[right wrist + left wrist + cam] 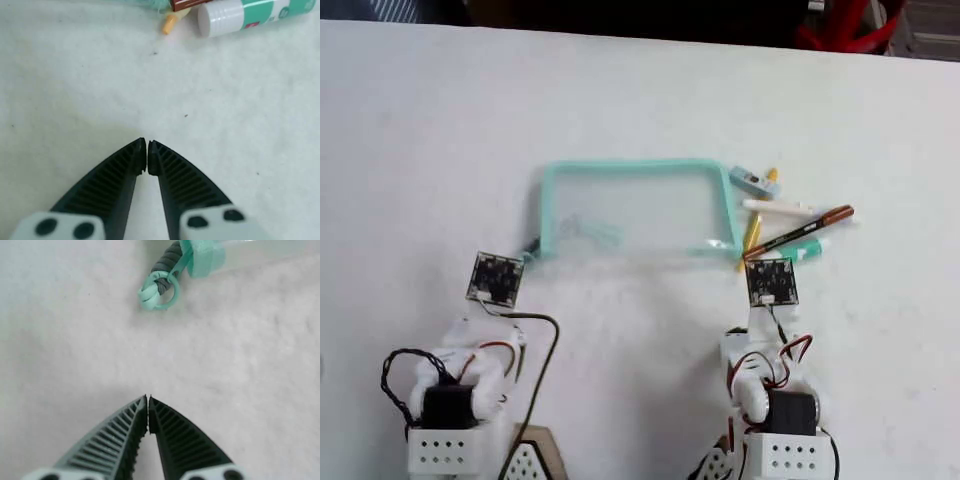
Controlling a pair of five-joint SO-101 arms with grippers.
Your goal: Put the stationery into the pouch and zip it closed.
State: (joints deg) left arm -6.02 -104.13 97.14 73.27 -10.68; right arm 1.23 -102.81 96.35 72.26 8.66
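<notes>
1. Both tools hold nothing. The left gripper (148, 405) has its jaws pressed together over bare table (60, 365), with the zipper pull ring (160, 290) lying just ahead of it. The right gripper (147, 150) is likewise closed, a little short of the glue stick (250, 15) and the yellow pen (170, 22).
2. The pouch (630, 205) lies flat beyond the two arms. The stationery is heaped against its right end, with a brown pen (800, 228) crossing a white marker (775, 206).
3. We judge the heap to be the first hazard. The pieces overlap, so pinching one may drag or flick its neighbours, and the round glue stick would likely roll away.
4. Jaws that descend closed would only shove the items, so they must spread first.
5. From these views we cannot tell whether the pouch mouth is open. If it is zipped, any item pushed at it will skid along the outside.
6. The pouch is light and unpinned, so inserting an item or tugging the ring could slide the whole pouch unless the other arm braces it.
7. The ring is small and lies flat, so a grasp may miss it or nip the fabric tab instead.
</notes>
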